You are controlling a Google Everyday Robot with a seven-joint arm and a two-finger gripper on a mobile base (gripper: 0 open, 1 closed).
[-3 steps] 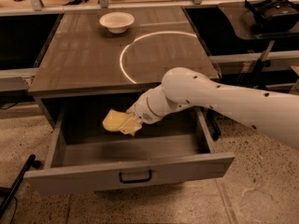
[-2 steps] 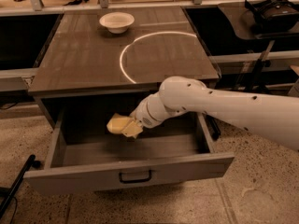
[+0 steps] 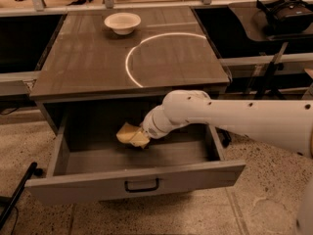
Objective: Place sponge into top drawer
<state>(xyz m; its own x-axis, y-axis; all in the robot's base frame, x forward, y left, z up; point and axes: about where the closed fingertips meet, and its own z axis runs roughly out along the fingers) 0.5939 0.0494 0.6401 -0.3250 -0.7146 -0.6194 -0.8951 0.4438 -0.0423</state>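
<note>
White bowl [image 3: 122, 22] on tabletop [image 3: 83, 67] rear; black headset [image 3: 288, 12] far right.

Drawer [image 3: 132, 179]: matt grey-brown wood; handle [image 3: 142, 185] dark metal. Tabletop [image 3: 88, 62]: wood grain, glossy. Sponge [image 3: 130, 134]: pale yellow, soft, matt, pinched in gripper [image 3: 141, 137] at frame centre. Arm [image 3: 234, 121]: smooth white plastic. Bowl [image 3: 122, 22]: smooth white. Floor [image 3: 254, 204]: speckled stone.

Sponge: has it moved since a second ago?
Yes. The sponge, held by the gripper, has dropped slightly into the top drawer, ending a little nearer the handle on its front.
</note>
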